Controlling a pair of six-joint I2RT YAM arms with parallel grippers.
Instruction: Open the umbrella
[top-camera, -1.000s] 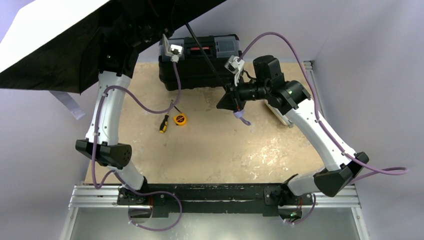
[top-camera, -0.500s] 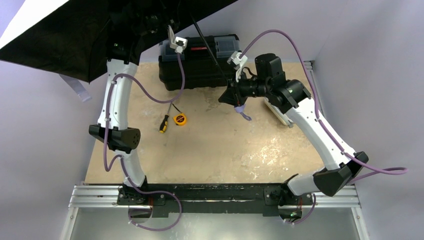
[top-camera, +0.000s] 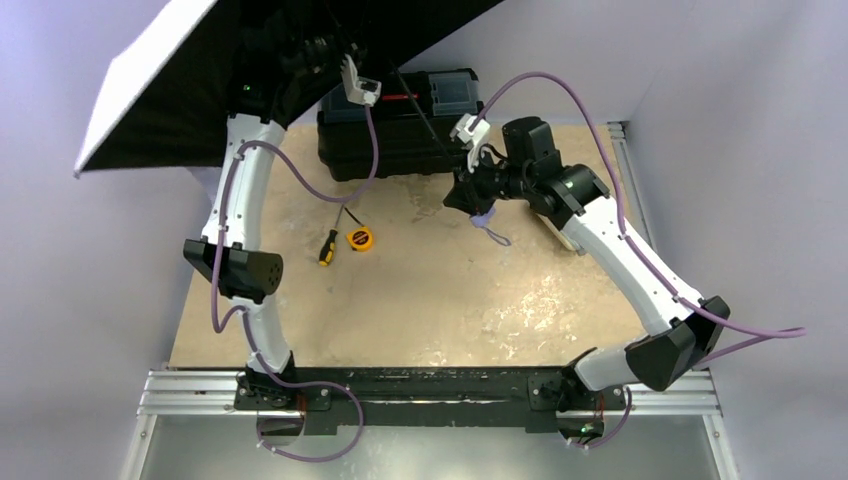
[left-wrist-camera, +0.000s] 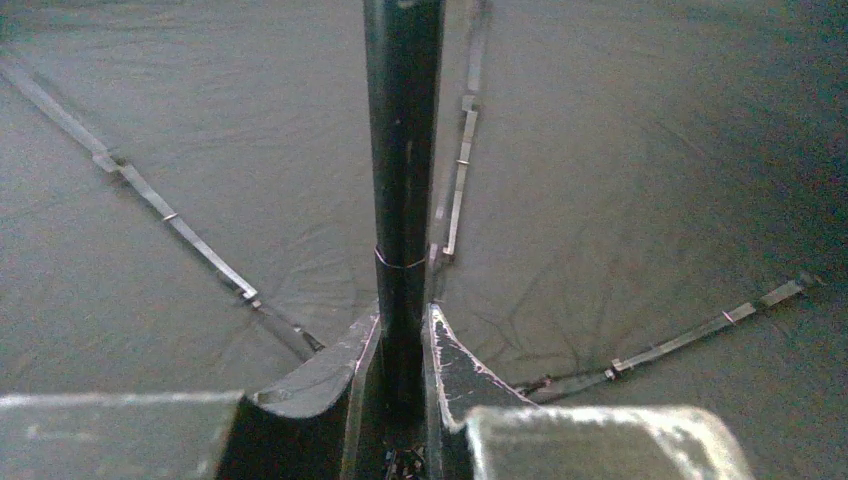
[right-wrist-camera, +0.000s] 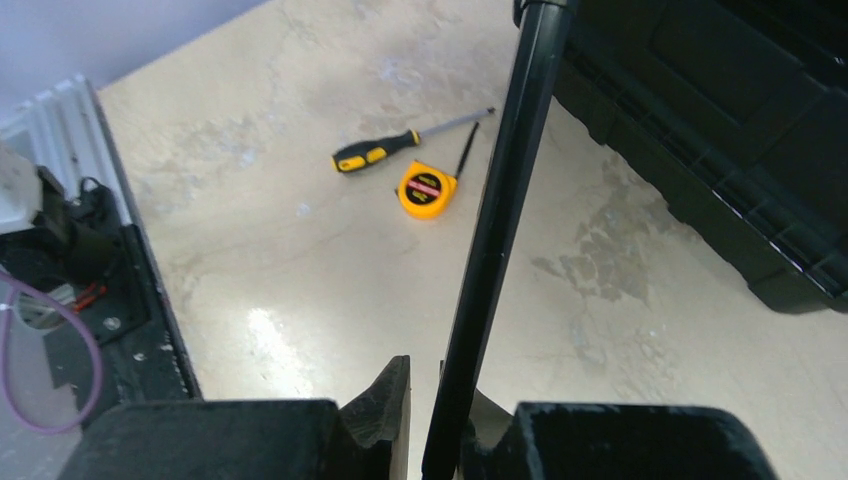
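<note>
The right gripper (right-wrist-camera: 430, 400) is pinching the lower end of the thin black shaft (right-wrist-camera: 495, 220) of the umbrella (top-camera: 190, 100), with 1 finger pressing on each side. A lavender strap (top-camera: 490, 230) is dangling just beneath this gripper. Past its fingertips, on the table (right-wrist-camera: 300, 250), 1 screwdriver (right-wrist-camera: 390, 150) and 1 yellow tape measure (right-wrist-camera: 422, 190) are lying just beside each other. 1 black toolbox (right-wrist-camera: 720, 120) is sitting farther out on the other side of the shaft.

The shaft is running up and away to the left gripper (left-wrist-camera: 403, 350), whose 2 fingers are pressing against it from either side, just below the canopy. Beyond this gripper the black lining (left-wrist-camera: 650, 150) is stretching out, and 3 ribs are showing in the wrist view, 2 of them (left-wrist-camera: 170, 220) angling off to the sides. The canopy is hanging in the air above the far left corner of the table. It is looking spread, though I cannot tell whether the slider is latching.

There is 1 umbrella, held by 2 grippers. It is probably light but awkward, since the wide canopy is levering on a slim, stiff and likely slippery shaft. The ribs look fragile and the fabric soft, so the shaft and handle end seem the right places to hold.
</note>
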